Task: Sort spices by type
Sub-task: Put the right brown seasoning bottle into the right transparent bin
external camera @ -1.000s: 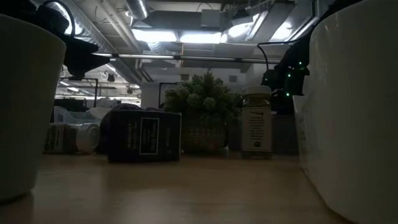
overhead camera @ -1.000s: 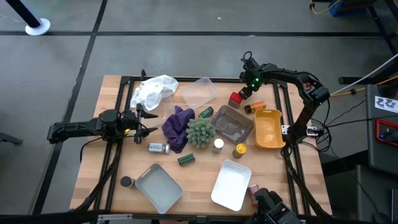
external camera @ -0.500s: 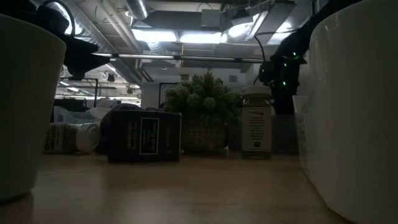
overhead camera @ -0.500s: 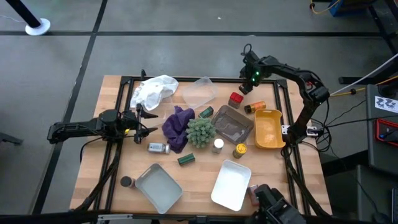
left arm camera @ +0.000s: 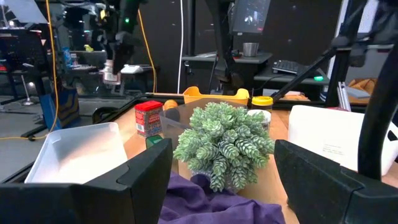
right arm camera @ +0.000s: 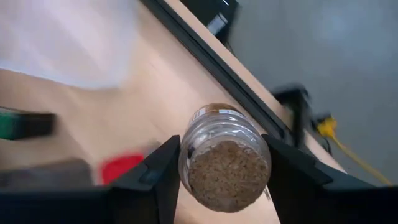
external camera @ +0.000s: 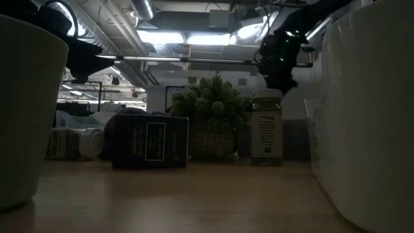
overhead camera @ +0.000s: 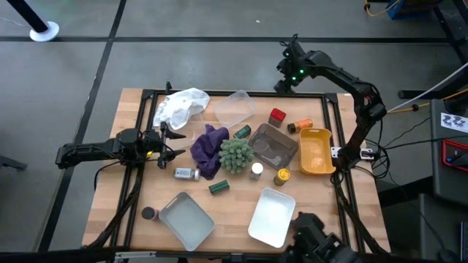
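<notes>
Right gripper (right arm camera: 224,163) clamps one glass spice jar (right arm camera: 225,155), held above the table's far edge. Left gripper (overhead camera: 170,144) waits w/ fingers apart at left. Approx. eight spices remain on the table (overhead camera: 131,204).

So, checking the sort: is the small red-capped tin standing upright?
Upright. The small red-capped tin shows its cap from above and stands on the table.

Grey concrete floor (overhead camera: 219,51) crossed by dark lines spreads around the wooden surface (overhead camera: 117,197), and overhead bright strip lights (external camera: 194,37) glow among exposed ceiling pipes (external camera: 123,26), with cluttered desks (left arm camera: 261,62) lining the room behind.
</notes>
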